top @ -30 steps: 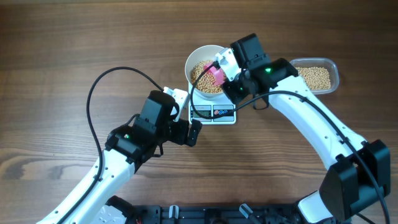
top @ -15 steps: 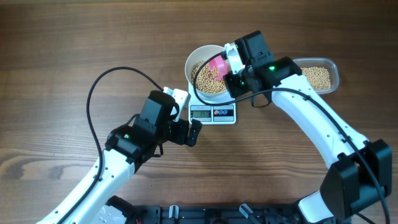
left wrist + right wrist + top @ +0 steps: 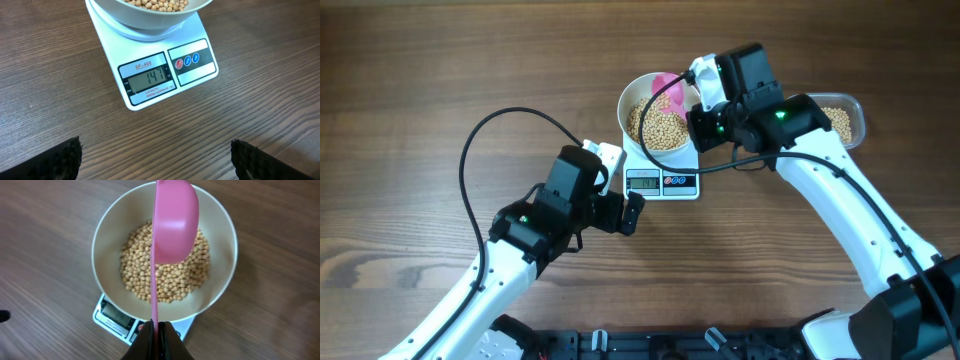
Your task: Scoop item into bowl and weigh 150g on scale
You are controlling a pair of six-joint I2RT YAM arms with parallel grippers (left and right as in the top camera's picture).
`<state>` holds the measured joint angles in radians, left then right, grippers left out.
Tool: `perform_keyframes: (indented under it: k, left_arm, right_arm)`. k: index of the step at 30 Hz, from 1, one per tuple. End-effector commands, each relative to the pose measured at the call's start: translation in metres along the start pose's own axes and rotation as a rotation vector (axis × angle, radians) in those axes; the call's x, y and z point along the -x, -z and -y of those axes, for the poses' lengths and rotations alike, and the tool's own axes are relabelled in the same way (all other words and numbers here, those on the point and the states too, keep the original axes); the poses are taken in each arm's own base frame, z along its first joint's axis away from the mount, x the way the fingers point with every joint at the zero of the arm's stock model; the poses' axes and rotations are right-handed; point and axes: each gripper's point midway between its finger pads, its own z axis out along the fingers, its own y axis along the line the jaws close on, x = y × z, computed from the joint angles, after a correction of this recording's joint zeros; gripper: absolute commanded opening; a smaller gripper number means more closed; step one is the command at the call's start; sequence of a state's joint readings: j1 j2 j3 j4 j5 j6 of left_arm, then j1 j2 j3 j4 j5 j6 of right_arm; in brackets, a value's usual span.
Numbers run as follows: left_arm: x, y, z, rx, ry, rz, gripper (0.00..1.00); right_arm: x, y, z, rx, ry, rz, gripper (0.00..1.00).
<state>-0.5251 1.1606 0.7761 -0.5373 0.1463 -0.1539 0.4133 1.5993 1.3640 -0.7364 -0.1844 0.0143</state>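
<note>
The white digital scale [image 3: 112, 52] sits on the wooden bench [image 3: 50, 90], its grey display [image 3: 148, 79] reading 147, with one red and two blue buttons [image 3: 187, 61] beside it. A white bowl [image 3: 150, 21] of soybeans [image 3: 160, 4] stands on it. The left claw [image 3: 159, 162] shows dark fingertips [image 3: 60, 160] wide apart, gripping nothing.

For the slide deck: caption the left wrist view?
White bowl of beans on the scale, display reading 147; left end effector open below.
</note>
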Motion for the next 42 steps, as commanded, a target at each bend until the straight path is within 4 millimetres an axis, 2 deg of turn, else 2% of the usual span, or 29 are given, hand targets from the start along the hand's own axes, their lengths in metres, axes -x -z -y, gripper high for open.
perform_keyframes:
  k: [1,4,8,13,15,17,18,20,22,23,25,27,30,35,39,42]
  left_arm:
    - [0.008,0.002,0.003,-0.001,-0.019,0.016,1.0]
    - [0.008,0.002,0.003,-0.001,-0.02,0.016,1.0]
    - [0.008,0.002,0.003,-0.001,-0.019,0.016,1.0]
    - [0.008,0.002,0.003,-0.001,-0.019,0.016,1.0]
    - [0.008,0.002,0.003,-0.001,-0.019,0.016,1.0]
    - [0.008,0.002,0.003,-0.001,-0.019,0.016,1.0]
    - [0.008,0.002,0.003,-0.001,-0.019,0.016,1.0]
    - [0.008,0.002,0.003,-0.001,-0.019,0.016,1.0]
    - [0.008,0.002,0.003,-0.001,-0.019,0.016,1.0]
    - [0.008,0.002,0.003,-0.001,-0.019,0.016,1.0]
    - [0.008,0.002,0.003,-0.001,-0.019,0.016,1.0]
    - [0.008,0.002,0.003,-0.001,-0.019,0.016,1.0]
    - [0.008,0.002,0.003,-0.001,-0.019,0.016,1.0]
    - [0.008,0.002,0.003,-0.001,-0.019,0.016,1.0]
    - [0.008,0.002,0.003,-0.001,-0.019,0.016,1.0]
    - [0.008,0.002,0.003,-0.001,-0.019,0.016,1.0]
  right_arm:
    - [0.009,0.008,0.005,-0.037,0.059,0.031,0.04]
    - [0.01,0.009,0.013,-0.083,0.074,0.03,0.04]
    - [0.009,0.008,0.003,-0.026,0.072,0.031,0.04]
    - [0.009,0.008,0.001,-0.021,0.059,0.031,0.04]
    - [0.005,0.008,0.005,-0.048,0.135,0.011,0.04]
    - [0.006,0.009,0.016,-0.108,0.102,0.013,0.04]
    - [0.007,0.008,0.012,-0.088,0.062,0.019,0.04]
    - [0.006,0.008,-0.001,-0.012,0.096,0.018,0.04]
    - [0.006,0.008,0.0,-0.016,0.112,0.016,0.04]
    - [0.007,0.008,0.004,-0.037,0.087,0.022,0.04]
    - [0.011,0.008,-0.002,-0.008,0.036,0.04,0.04]
    - [0.012,0.008,-0.007,0.022,0.058,0.043,0.04]
    - [0.013,0.008,0.001,-0.021,0.025,0.048,0.04]
    - [0.01,0.008,-0.002,0.001,0.009,0.034,0.04]
    - [0.01,0.009,0.003,-0.001,-0.128,0.034,0.04]
    - [0.009,0.009,-0.002,0.043,-0.138,0.03,0.04]
